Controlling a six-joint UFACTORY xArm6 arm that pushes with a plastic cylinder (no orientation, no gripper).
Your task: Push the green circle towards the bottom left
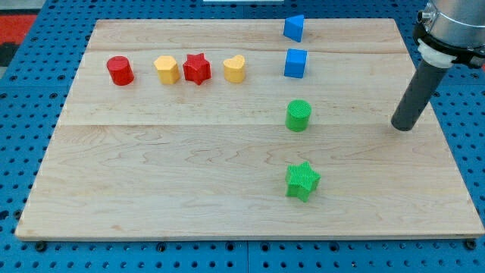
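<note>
Green circle [298, 115] sits right of board centre, below the blue cube [295, 63], above the green star [303, 180]. Looks light, rigid, likely slides easily. My tip [405, 127], no pincer fitted, is well right of it; contact its upper-right side.

The arm [455, 23] is cut off by the view's top-right edge.
</note>
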